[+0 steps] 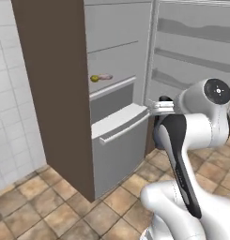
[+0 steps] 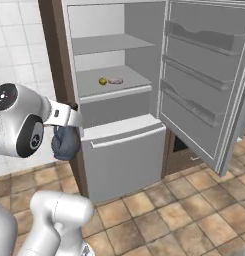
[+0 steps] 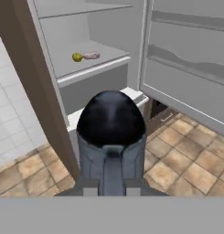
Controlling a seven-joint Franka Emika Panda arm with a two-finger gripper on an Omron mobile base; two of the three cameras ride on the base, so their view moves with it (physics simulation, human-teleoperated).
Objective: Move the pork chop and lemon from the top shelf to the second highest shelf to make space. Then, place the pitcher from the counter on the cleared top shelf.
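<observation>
Gripper: in the right base view the gripper (image 2: 65, 131) hangs at 9 o'clock, in front of the fridge's brown side panel (image 2: 53, 50), jaws shut narrow on the pitcher
Pitcher: the pitcher (image 2: 65, 142) hangs below the hand as a dark blue-grey lump; the hand view alone shows it from close up, its dark rounded body (image 3: 111, 132) at 6 o'clock of that frame
Lemon: the lemon (image 2: 102, 81) sits on the second highest shelf, just beside the pork chop, toward 9 o'clock of it; also in the left base view (image 1: 94, 78) and the hand view (image 3: 77, 57)
Pork chop: the pork chop (image 2: 115, 80) lies flat and pink on the same shelf
Top shelf: the top shelf (image 2: 109, 43) is seen with its bare surface in the right base view
Second highest shelf: the second highest shelf (image 2: 129, 77) has a white front rim
Fridge door: the fridge door (image 2: 204, 75) stands open at 3 o'clock, 3 bins on its inner face
Left base view: the white arm (image 1: 201, 117) covers part of the hand there, so grip and pitcher are partly hidden
</observation>
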